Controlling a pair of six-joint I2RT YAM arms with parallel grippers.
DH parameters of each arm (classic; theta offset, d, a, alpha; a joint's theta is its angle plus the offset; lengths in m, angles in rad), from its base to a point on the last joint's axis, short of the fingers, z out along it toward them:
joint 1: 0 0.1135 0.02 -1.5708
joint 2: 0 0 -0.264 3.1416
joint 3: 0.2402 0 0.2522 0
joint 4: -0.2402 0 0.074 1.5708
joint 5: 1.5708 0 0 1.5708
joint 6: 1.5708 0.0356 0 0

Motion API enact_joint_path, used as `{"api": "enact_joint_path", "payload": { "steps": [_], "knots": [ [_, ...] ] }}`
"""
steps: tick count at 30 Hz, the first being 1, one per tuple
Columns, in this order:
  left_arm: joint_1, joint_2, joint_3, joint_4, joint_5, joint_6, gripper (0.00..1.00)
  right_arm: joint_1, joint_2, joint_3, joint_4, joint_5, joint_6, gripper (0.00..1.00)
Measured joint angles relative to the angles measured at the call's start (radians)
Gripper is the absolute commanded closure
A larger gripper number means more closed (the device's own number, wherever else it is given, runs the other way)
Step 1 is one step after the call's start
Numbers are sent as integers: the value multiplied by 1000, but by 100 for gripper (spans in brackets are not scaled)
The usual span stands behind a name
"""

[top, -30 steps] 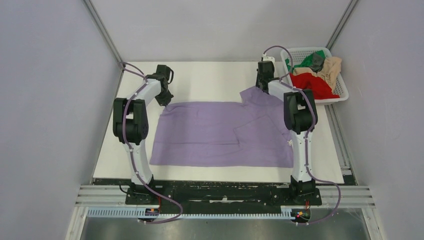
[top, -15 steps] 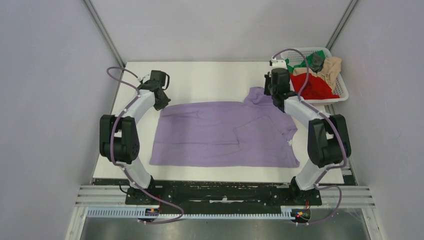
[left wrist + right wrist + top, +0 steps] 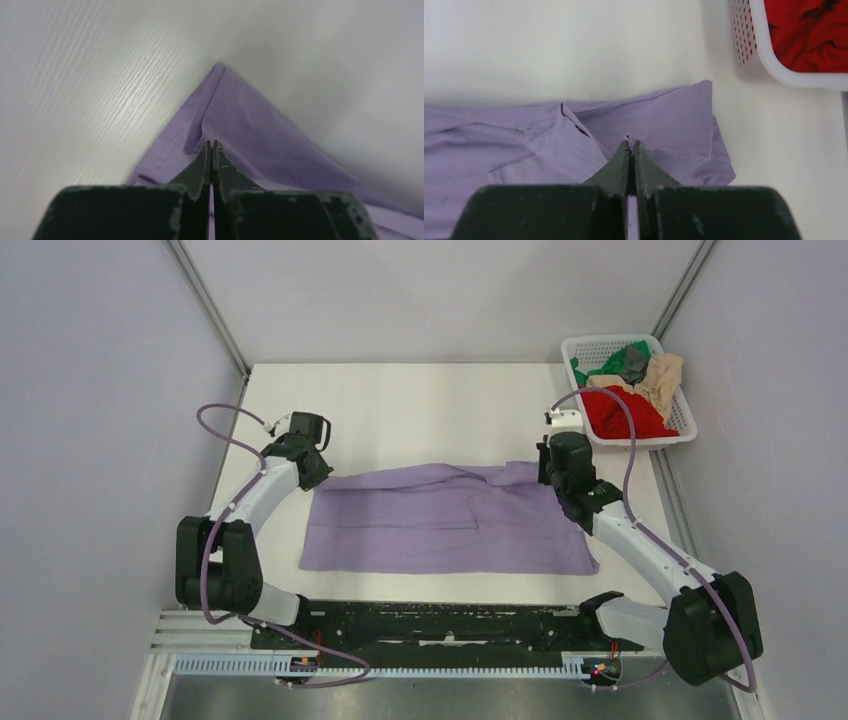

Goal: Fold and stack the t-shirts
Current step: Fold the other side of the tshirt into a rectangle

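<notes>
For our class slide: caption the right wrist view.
Jaws shut on the lavender t-shirt, white basket at upper right.

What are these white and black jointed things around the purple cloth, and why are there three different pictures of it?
Those are two jointed robot arms in white and black, the left arm and the right arm, bolted at the near edge of a white table. The wide picture comes from a fixed camera above and behind them. The two close-ups come from a small camera on each wrist; the dark wedge at the bottom is that arm's pincer, called a gripper. A light purple cloth t-shirt lies spread on the table. The left gripper is shut on its far left corner, the right gripper on a fold near its far right corner. At the far right stands a white plastic lattice basket holding a red shirt, a beige shirt, a green shirt and a dark grey shirt.
</notes>
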Motion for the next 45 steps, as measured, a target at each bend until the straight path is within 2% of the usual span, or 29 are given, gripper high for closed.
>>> {"api": "enact_joint_path", "payload": {
  "steps": [6, 14, 19, 21, 22, 23, 24, 25, 27, 30, 31, 36, 41, 45],
  "knots": [
    [0, -59, -58, 3, -17, -1, 98, 48, -138, -43, -145, 54, 15, 100],
    [0, -121, -122, 23, -41, -5, 98, 50, -267, -58, -300, 86, 30, 97],
    [0, -145, -170, 32, -42, -18, 98, 51, -349, -115, -365, 42, 57, 89],
    [0, -155, -199, 35, -42, -33, 85, 53, -377, -147, -389, 7, 74, 80],
    [0, -160, -213, 35, -42, -39, 68, 53, -386, -166, -405, -13, 85, 73],
    [0, -164, -224, 35, -43, -42, 55, 53, -391, -184, -424, -32, 100, 71],
    [0, -168, -237, 34, -48, -51, 47, 53, -392, -201, -448, -55, 113, 71],
    [0, -174, -248, 29, -55, -62, 34, 53, -392, -214, -471, -72, 124, 67],
    [0, -193, -264, 13, -77, -83, 1, 53, -398, -242, -523, -130, 150, 49],
    [0, -230, -267, -33, -122, -106, 0, 53, -433, -266, -607, -266, 172, 9],
    [0, -246, -267, -44, -130, -111, 0, 53, -446, -267, -626, -305, 177, 2],
    [1, -318, -246, -62, -92, -117, 0, 55, -499, -261, -636, -374, 158, 2],
    [0, -294, -234, 64, 160, -116, 0, 55, -428, -232, -491, -344, 143, 2],
    [-8, -188, -235, 154, 321, -116, 0, 54, -259, -211, -323, -312, 109, 2]
  ]
}}
